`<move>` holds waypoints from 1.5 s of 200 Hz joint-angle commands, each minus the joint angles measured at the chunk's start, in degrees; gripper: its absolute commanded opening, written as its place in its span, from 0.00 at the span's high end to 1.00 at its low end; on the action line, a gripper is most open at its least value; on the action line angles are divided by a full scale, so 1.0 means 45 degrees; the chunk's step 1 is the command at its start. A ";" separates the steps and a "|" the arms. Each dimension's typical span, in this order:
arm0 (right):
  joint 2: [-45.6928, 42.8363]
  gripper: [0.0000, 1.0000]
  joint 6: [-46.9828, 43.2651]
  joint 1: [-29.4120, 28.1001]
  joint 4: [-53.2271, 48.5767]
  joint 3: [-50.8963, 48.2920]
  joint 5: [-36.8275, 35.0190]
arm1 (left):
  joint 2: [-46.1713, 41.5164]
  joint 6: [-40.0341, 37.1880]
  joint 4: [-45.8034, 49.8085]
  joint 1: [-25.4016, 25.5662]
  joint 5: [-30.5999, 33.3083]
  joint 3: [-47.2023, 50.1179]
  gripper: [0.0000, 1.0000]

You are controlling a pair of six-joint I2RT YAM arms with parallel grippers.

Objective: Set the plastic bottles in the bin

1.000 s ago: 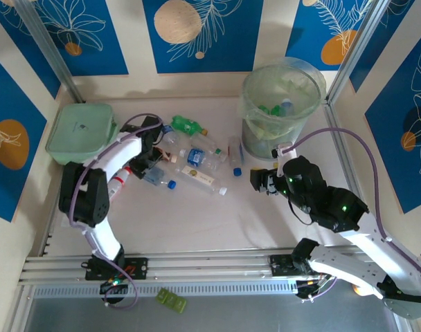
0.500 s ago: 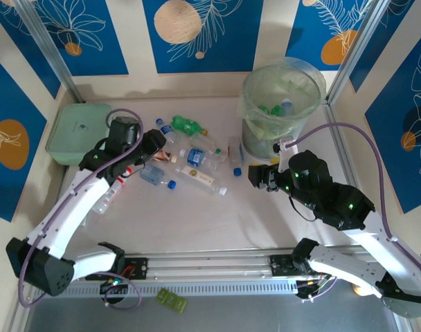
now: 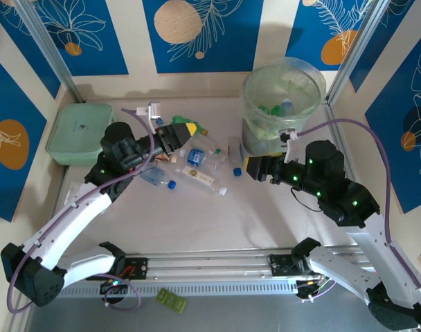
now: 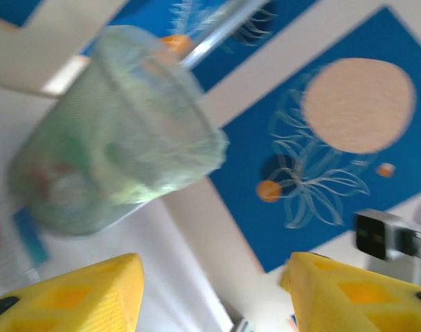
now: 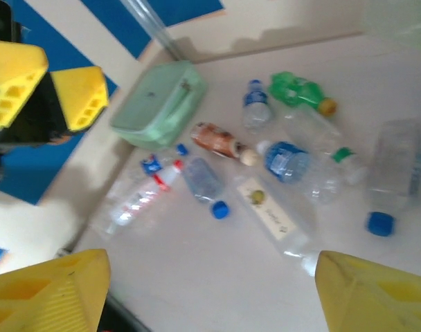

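Because it is the biggest thing on the table, the bin (image 3: 251,104): upper right of the top view, upright, with some bottles already inside (green and blue bits show through the bag).
Lidded box (image 3: 79,131): pale green, upper left, well apart from the bin; not part of the job.
Right gripper (image 5: 210,259): jaws wide, nothing between them; in the top view it hangs just in front of the bin's foot.
Left gripper (image 4: 214,266): jaws part open, narrower than the right ones, gap empty; it hangs over the upper part of the heap and looks toward the bin.
Plastic bottles (image 3: 195,156): a loose heap in the middle of the top view, between the two grippers, lying on the table.
Blue-capped bottle (image 3: 235,151): clear, at the right end of the heap, just beside the bin and nearest to the right gripper.
Next pick: I judge that no bottle is in hand, so a grasp comes first. Better to take one bottle alone, across its body and not at the cap, because crushed plastic can slip. Lift it fully over the rim before letting go.
Hard to see: the left wrist view is blurred, and the frame edge cuts off the lower parts of the fingers. Part of the heap lies under the left gripper in the top view, so I cannot count the bottles exactly.
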State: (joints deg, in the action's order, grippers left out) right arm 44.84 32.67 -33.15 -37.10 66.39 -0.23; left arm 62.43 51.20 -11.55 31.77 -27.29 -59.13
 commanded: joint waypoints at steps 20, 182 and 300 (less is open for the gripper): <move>0.0057 0.08 0.1160 0.0694 0.2389 -0.0320 0.4909 | 0.0563 0.1255 -0.5308 0.0608 -0.2396 0.0529 0.43; 0.2164 0.11 0.0788 0.0920 -0.0371 -0.0449 0.1202 | 0.3104 0.3373 1.2251 -0.2731 0.8234 -0.0131 0.01; 0.1131 0.12 0.0671 0.2033 -0.1001 -0.0986 0.1809 | 0.8491 0.4199 1.0995 -0.3200 0.7742 -0.1100 0.22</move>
State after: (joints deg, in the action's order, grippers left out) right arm 50.98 36.05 -24.73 -39.90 62.52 6.11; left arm 100.44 69.14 38.33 18.00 8.16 -64.55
